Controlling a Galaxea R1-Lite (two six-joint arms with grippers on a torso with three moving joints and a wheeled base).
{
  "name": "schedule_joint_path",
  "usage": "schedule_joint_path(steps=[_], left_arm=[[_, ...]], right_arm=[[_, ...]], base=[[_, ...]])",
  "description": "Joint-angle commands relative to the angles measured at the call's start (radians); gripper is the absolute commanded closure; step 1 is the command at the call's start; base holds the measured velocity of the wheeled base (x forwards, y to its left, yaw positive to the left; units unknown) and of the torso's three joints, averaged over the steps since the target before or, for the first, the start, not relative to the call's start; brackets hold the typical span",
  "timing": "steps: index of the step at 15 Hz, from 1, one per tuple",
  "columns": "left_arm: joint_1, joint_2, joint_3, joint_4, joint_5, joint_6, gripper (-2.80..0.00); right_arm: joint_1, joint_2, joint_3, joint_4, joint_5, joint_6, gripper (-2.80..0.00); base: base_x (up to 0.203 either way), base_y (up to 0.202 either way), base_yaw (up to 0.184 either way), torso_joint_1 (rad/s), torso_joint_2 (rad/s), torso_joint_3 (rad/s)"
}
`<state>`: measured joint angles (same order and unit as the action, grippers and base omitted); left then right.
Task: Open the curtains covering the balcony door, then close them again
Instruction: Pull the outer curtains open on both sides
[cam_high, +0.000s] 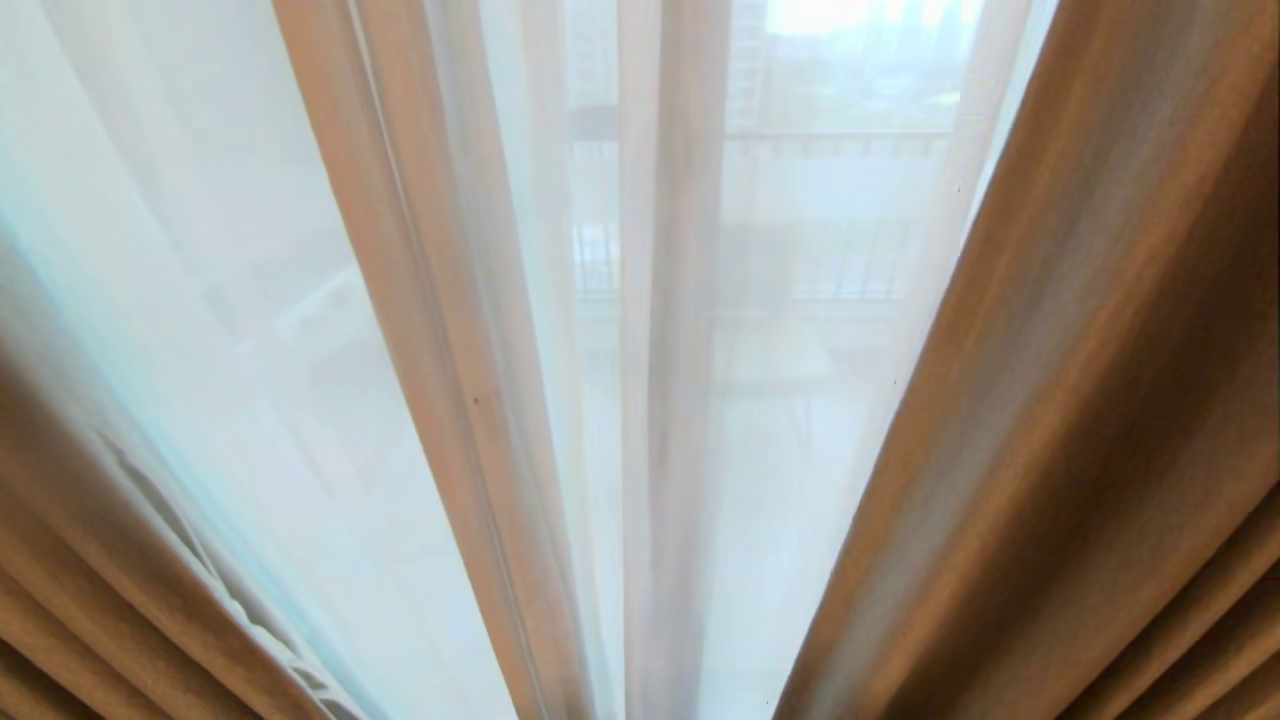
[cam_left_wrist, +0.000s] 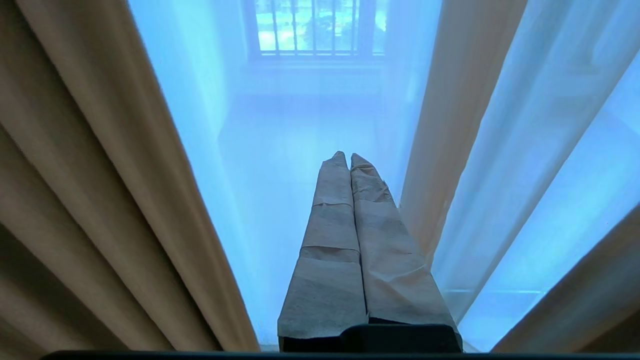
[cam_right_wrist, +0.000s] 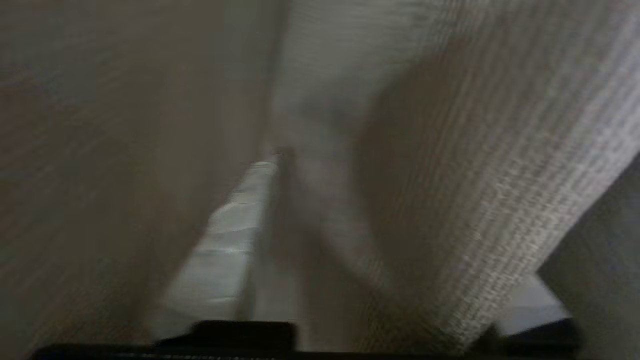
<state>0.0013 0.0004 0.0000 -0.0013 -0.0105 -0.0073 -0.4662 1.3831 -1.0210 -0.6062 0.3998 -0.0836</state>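
1. Curtains fill my head view. A tan curtain (cam_high: 1060, 400) hangs in heavy folds down the right side, and another tan panel (cam_high: 90, 610) shows at the lower left corner.
2. Between the two tan panels a sheer curtain (cam_high: 250, 300) covers the whole gap, hanging in long pleats, with bunched folds near the middle.
3. Through the sheer cloth I make out a balcony railing (cam_high: 760, 270) and pale buildings beyond it, all hazy. The door sits behind the sheer cloth and I cannot make out its frame.
4. My left claw (cam_left_wrist: 348, 157) shows only in the left wrist view. Its two fingers (cam_left_wrist: 325, 260), wrapped in grey-brown tape, are pressed together along their full length and hold nothing.
5. That left claw points at the sheer curtain (cam_left_wrist: 280, 150), with a tan panel (cam_left_wrist: 100, 190) just beside it on one side and a sheer fold (cam_left_wrist: 460, 125) close on the other. It does not touch the tan cloth; whether its tips touch the sheer I cannot tell.
6. Past the sheer cloth in that view I see a small window with bars (cam_left_wrist: 315, 30).
7. My right claw (cam_right_wrist: 380, 225) shows only in the right wrist view, which is blurred. It is buried in tan curtain (cam_right_wrist: 500, 190) cloth that fills nearly the whole view.
8. One pale wrapped finger (cam_right_wrist: 225, 245) shows clearly; a second pale patch lies well apart from it at the far side, so the jaws stand wide. A thick fold of cloth lies between them, and I cannot tell whether either finger presses on it.
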Motion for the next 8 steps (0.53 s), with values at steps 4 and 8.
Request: schedule_joint_path(steps=[4, 8], left_arm=[[0.000, 0.000, 0.000, 0.000, 0.000, 0.000, 0.00], [0.000, 0.000, 0.000, 0.000, 0.000, 0.000, 0.00]], right_arm=[[-0.002, -0.189, 0.153, 0.008, -0.002, -0.001, -2.80], [-0.006, -0.415, 0.341, 0.033, -0.004, -0.005, -2.80]], base=[[0.000, 0.000, 0.000, 0.000, 0.00, 0.000], [0.000, 0.000, 0.000, 0.000, 0.00, 0.000]])
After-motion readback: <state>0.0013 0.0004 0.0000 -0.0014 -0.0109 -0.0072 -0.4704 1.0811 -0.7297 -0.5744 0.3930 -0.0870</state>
